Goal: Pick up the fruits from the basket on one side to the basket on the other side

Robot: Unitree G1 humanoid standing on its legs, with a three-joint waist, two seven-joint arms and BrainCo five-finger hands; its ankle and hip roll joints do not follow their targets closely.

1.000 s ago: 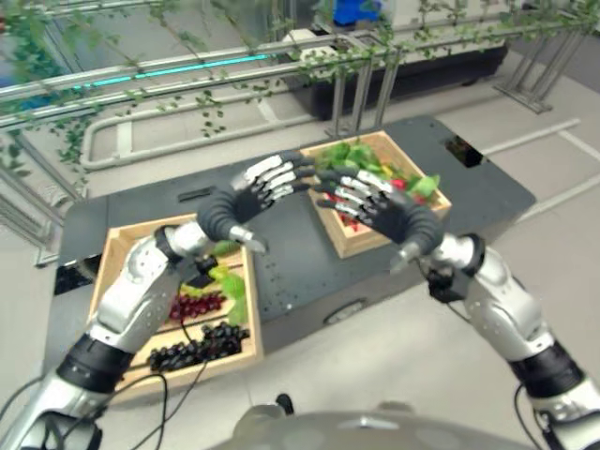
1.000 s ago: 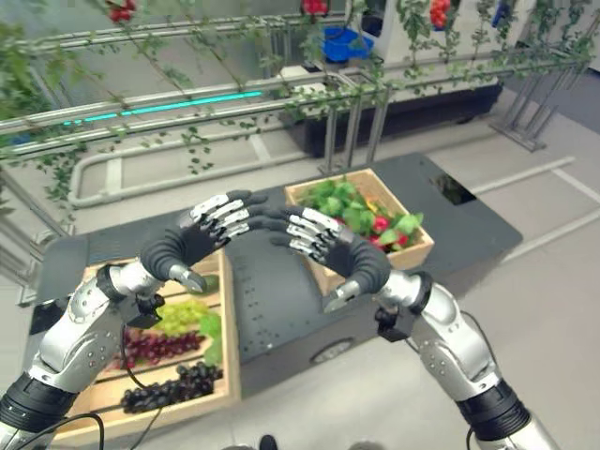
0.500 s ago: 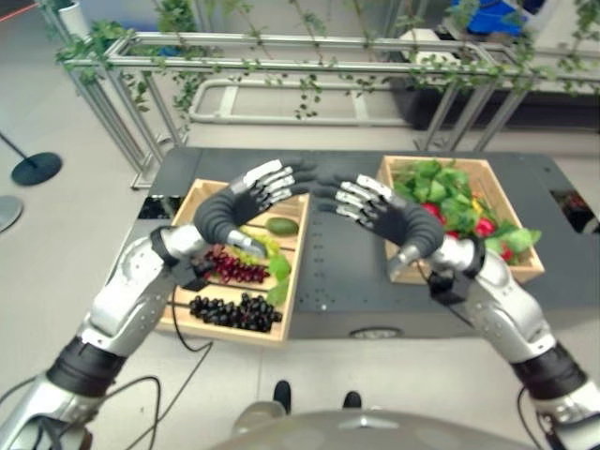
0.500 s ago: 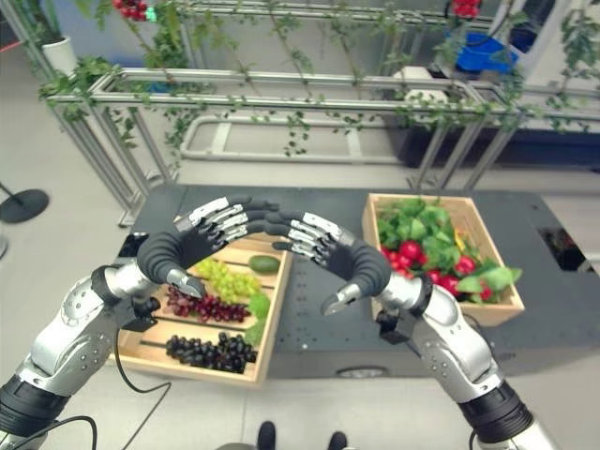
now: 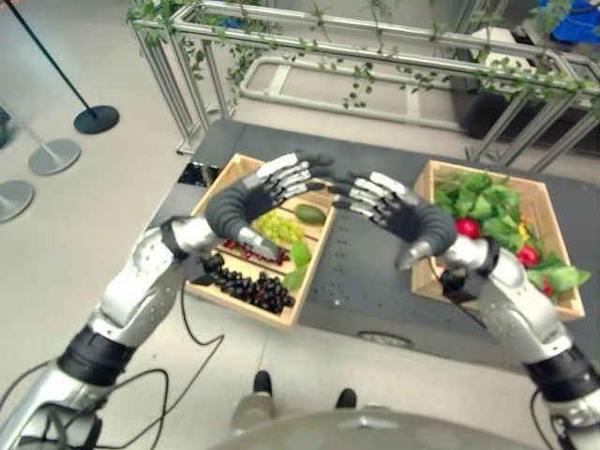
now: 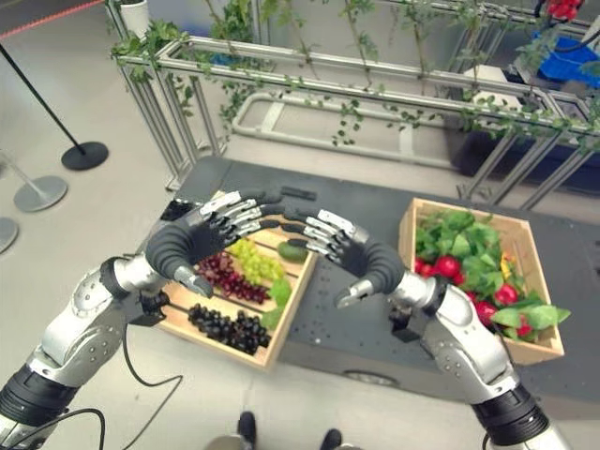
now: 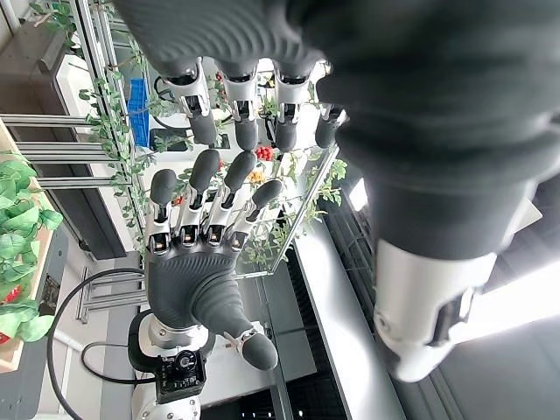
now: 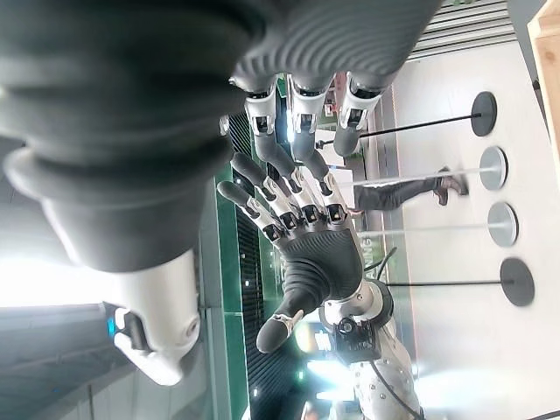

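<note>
Hands hover empty and spread, left hand [image 5: 246, 199] and right hand [image 5: 403, 214] fingertip to fingertip between the baskets. Grapes [image 6: 251, 262] lie in the left basket [image 5: 225, 301]; next, move the raised hands apart toward the outer sides of the baskets.

a vine-hung metal frame [image 6: 375, 80] stands behind the dark table [image 6: 366, 323].

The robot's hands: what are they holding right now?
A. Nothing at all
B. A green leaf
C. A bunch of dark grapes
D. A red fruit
A. The left hand and the right hand hang in the air above the table with fingers straight and fingertips pointing at each other, and no fruit sits in either one; the dark grapes lie in the basket below the left hand.
</note>
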